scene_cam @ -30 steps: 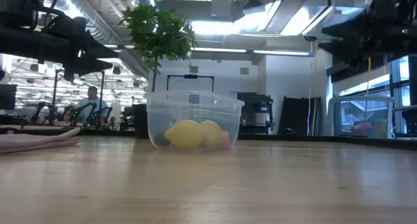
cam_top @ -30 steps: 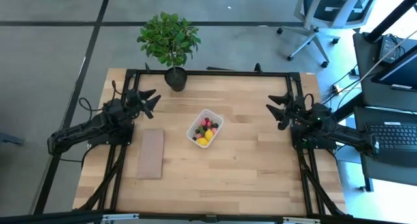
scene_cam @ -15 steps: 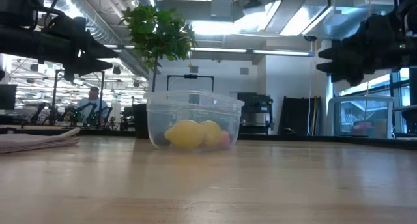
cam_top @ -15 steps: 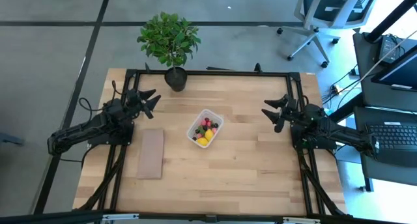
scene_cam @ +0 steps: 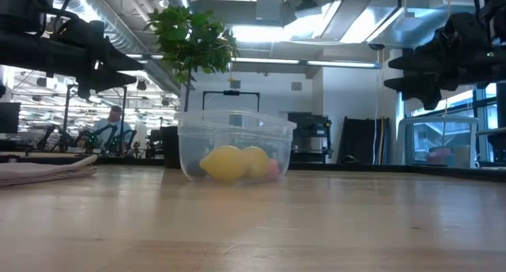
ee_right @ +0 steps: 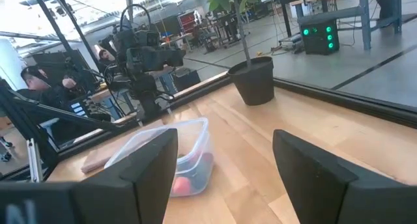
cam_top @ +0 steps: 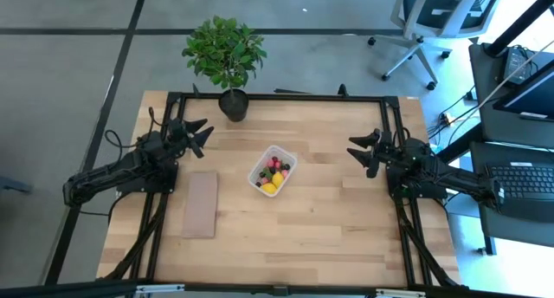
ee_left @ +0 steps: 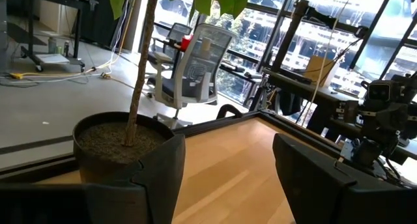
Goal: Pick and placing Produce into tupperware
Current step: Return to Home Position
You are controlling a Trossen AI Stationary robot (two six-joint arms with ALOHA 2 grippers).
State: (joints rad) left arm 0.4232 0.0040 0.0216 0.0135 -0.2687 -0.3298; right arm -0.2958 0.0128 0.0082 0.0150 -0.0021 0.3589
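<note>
The tupperware (cam_top: 273, 170) sat near the middle of the worktop (cam_top: 329, 237), a little toward the edge where the potted plant (cam_top: 223, 51) stood. The produce (cam_top: 272, 178) lay inside it, yellow, red, pink and dark pieces heaped together. I saw none lying loose on the wood, so I judged the packing done and the step in hand to be parking the arms.

The left gripper (cam_top: 204, 130) hung above the left edge near the plant's corner, and the right gripper (cam_top: 357, 149) above the right edge. Each had its fingers spread wide and held nothing. A pinkish-tan folded cloth lay flat toward the left edge.

The next move called for no grasp, only drawing both arms back to rest well clear of the tub. I could read no brand, label or writing anywhere.
</note>
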